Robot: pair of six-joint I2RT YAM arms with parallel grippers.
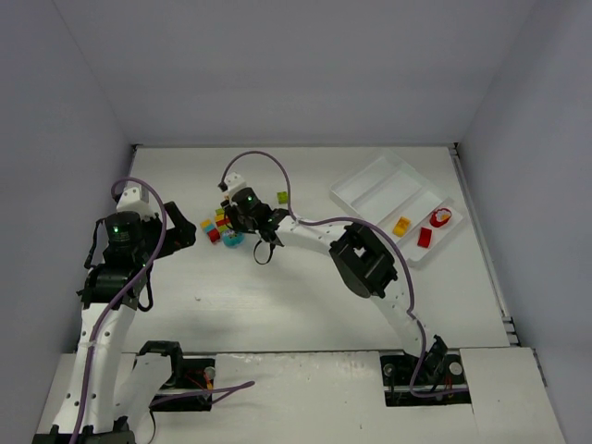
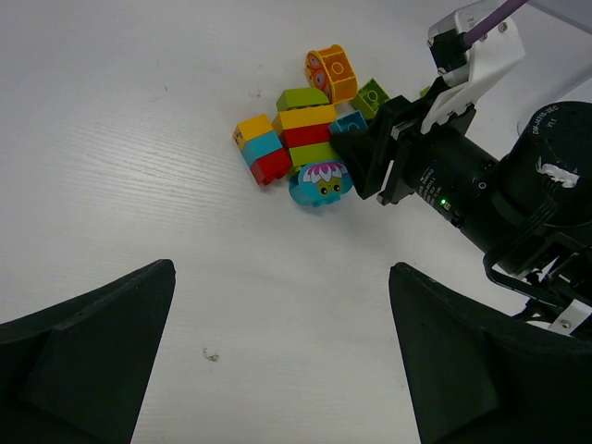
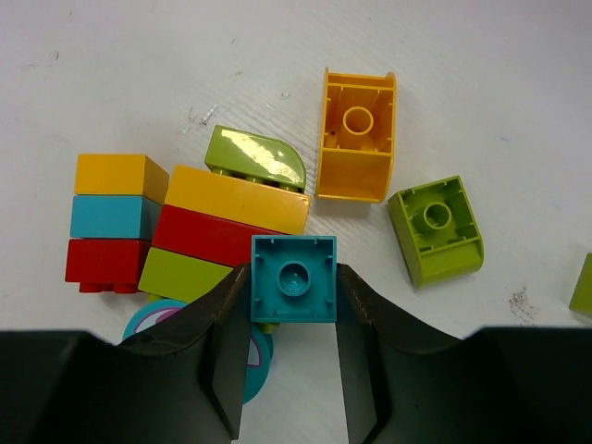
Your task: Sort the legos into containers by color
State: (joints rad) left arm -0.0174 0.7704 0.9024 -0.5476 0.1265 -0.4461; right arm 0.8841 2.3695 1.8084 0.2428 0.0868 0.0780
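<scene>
The right gripper (image 3: 293, 289) is clenched on a small square teal brick (image 3: 294, 277), its matte black fingers (image 3: 225, 324) pressed against the brick's two sides. The brick shows a hollow face with a round tube in the middle. It sits at the right edge of a tight pile of glossy plastic bricks (image 1: 222, 228) on the white, lightly scuffed table (image 1: 277, 305), left of centre. In the pile, a long orange-yellow brick (image 3: 236, 199), a red brick (image 3: 215, 237) and a lime brick (image 3: 183, 274) lie stacked, and the teal brick touches their end. Beside them is a shorter stack of orange-yellow, teal and red (image 3: 111, 215). A lime piece with a rounded corner (image 3: 256, 157) lies behind the long brick. An orange-yellow hollow brick (image 3: 357, 134) lies open side up near a lime curved brick (image 3: 436, 229). A round teal piece printed with a flower (image 2: 319, 182) lies at the pile's near side. One lime brick (image 1: 282, 197) lies apart, beyond the right wrist. The white tray (image 1: 379, 185) lies well to the right, set diagonally. It holds red pieces (image 1: 425, 237) in its end compartment and an orange-yellow brick (image 1: 401, 226) in the next. The left gripper (image 2: 282, 273) hovers near the pile with its fingers spread wide, grasping nothing.
</scene>
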